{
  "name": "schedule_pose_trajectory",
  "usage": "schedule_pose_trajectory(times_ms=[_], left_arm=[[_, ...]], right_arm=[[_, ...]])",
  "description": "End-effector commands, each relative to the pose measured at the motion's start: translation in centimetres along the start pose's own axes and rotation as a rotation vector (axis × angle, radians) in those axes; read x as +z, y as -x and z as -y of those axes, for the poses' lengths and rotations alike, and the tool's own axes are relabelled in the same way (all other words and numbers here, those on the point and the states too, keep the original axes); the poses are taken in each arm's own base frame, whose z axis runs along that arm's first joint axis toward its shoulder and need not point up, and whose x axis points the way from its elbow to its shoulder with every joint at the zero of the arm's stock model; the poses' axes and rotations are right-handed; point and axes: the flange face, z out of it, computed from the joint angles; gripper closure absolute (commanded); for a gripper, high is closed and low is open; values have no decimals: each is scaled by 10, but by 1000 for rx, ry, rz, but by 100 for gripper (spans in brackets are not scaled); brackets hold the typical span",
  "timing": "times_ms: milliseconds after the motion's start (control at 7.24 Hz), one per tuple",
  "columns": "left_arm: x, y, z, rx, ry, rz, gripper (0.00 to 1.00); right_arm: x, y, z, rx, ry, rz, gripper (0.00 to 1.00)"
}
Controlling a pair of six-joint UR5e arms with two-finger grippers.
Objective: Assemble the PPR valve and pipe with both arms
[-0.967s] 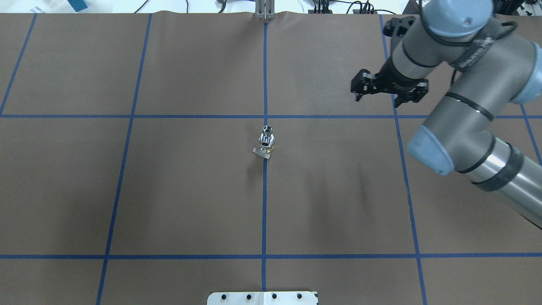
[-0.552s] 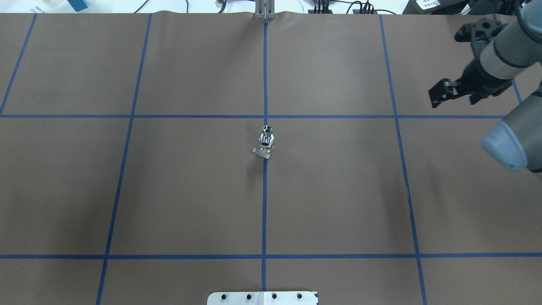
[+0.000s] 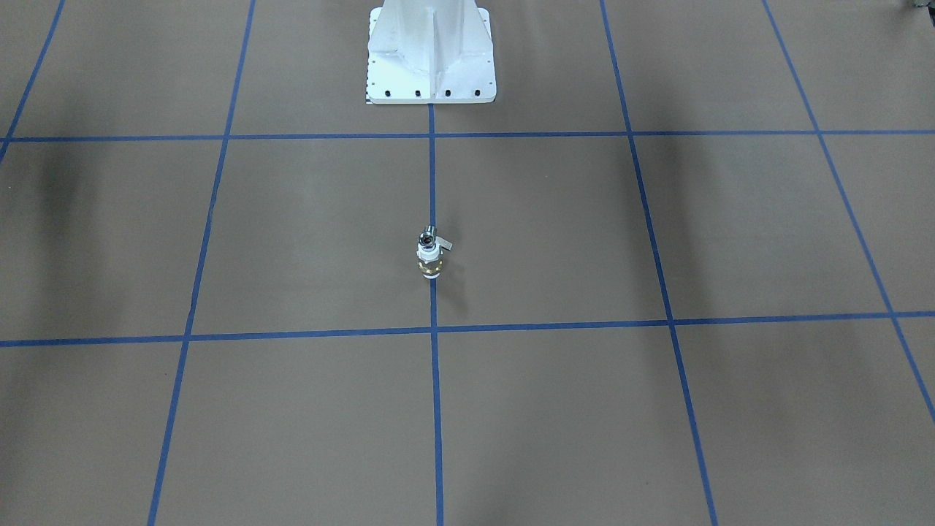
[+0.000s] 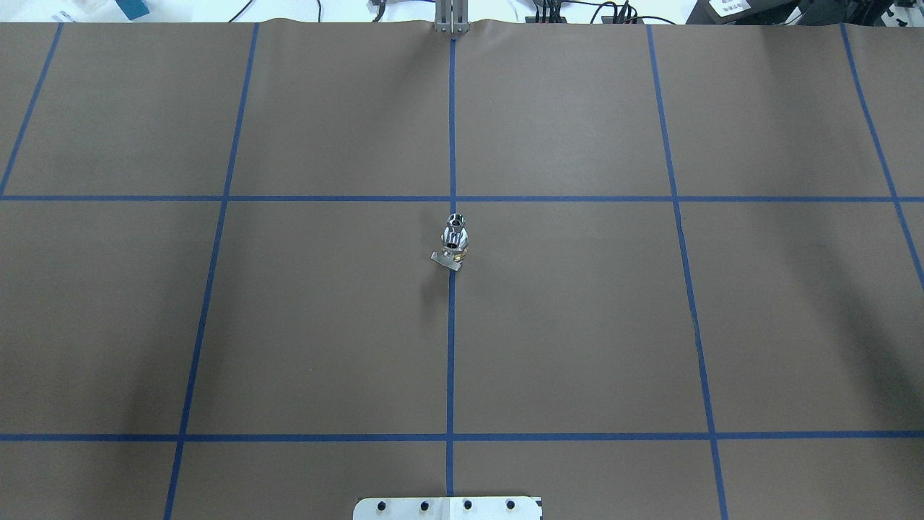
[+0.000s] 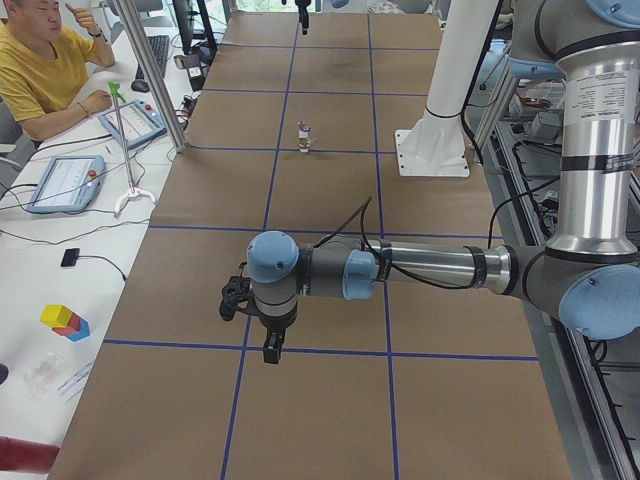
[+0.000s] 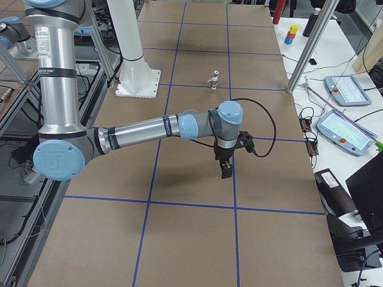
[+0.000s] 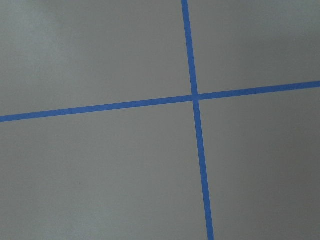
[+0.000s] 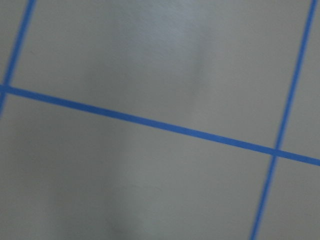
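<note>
The PPR valve [image 3: 429, 264], white with a brass band and a grey lever tab, stands upright at the table's centre on the middle blue line. It also shows in the overhead view [image 4: 455, 250]. The silvery pipe [image 3: 426, 238] with a dark round end sits on the valve's top end [image 4: 455, 220]. My left gripper [image 5: 270, 348] points down over the table far from them, seen only in the exterior left view. My right gripper [image 6: 226, 169] points down likewise, seen in the exterior right view and at the top edge of the exterior left view. The right one is open; I cannot tell whether the left is open or shut. Both wrist views show only brown table and blue tape.
The white robot base plate [image 3: 431, 77] stands at the table's far edge behind the valve. An operator [image 5: 40, 70] sits at a side bench with tablets [image 5: 65, 182]. Coloured blocks [image 5: 64, 322] lie off the table's end.
My right arm has swung to the right and left the overhead view. The valve and pipe have not moved.
</note>
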Motion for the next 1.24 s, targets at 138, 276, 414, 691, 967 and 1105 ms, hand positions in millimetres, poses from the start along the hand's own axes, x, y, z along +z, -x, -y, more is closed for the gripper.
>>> schedule_pose_trajectory(times_ms=[138,276,414,691,967,1105], left_arm=[[2,-2,-17,-2,-1,-24,0],[-7,-9,-16,13,-18,-22,0],[-8,-11,-14,20,-20,-22,0],[-7,-11,-15,23,-19,-26,0],[-1,-8,-23,14,-6,-30,0],[-2,-8,-24,15,-7,-30,0]], right_arm=[[14,-95,-85,119,28,14,1],[29,-100,-110,150,59,23,1],[32,-97,-124,160,62,43,1],[30,-97,-132,176,55,53,1],[24,-95,-126,187,43,49,0],[18,-90,-122,203,31,45,0]])
